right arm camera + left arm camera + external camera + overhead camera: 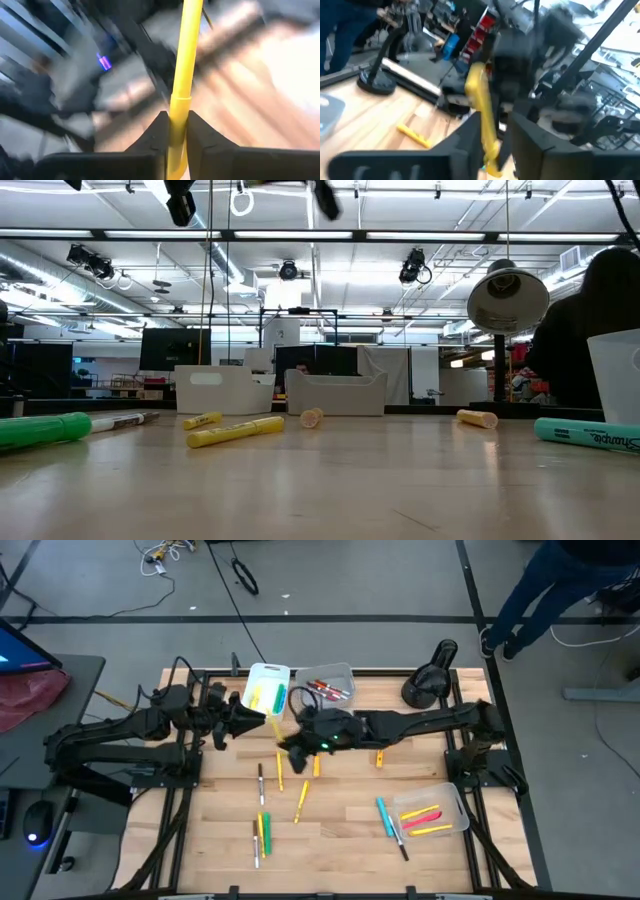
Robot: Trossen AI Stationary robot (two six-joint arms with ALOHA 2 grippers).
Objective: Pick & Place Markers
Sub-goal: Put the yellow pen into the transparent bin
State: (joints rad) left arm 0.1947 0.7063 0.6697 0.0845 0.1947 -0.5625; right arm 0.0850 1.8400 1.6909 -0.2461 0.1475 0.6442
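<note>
A yellow marker (pixel 185 55) hangs in the air between my two grippers, above the table's middle and just in front of the bins. My right gripper (pixel 178 131), reaching in from the right (pixel 288 745), is shut on it. My left gripper (pixel 495 137), coming level from the left (pixel 260 723), has its fingers apart, with the same marker (pixel 482 105) standing between them. Other markers lie loose on the wooden table (pixel 340 830): yellow (pixel 301 802), green (pixel 266 830), blue (pixel 384 817) and white ones. My right gripper pinches the yellow marker between its two fingers, on the thicker section just behind the step in the barrel (pixel 179 107). The rest of the marker runs on past the fingertips, lifted clear of the table. My left gripper: the marker lies close along one finger (pixel 470 137) with a gap on the other side; whether it touches, I cannot tell.
A white bin (pixel 266 690) with yellow and green markers and a clear bin (pixel 330 682) with red ones stand at the far edge. A clear bin (pixel 432 810) with yellow and pink markers sits near right. A black lamp (pixel 430 680) stands far right; a person (pixel 560 580) stands beyond.
</note>
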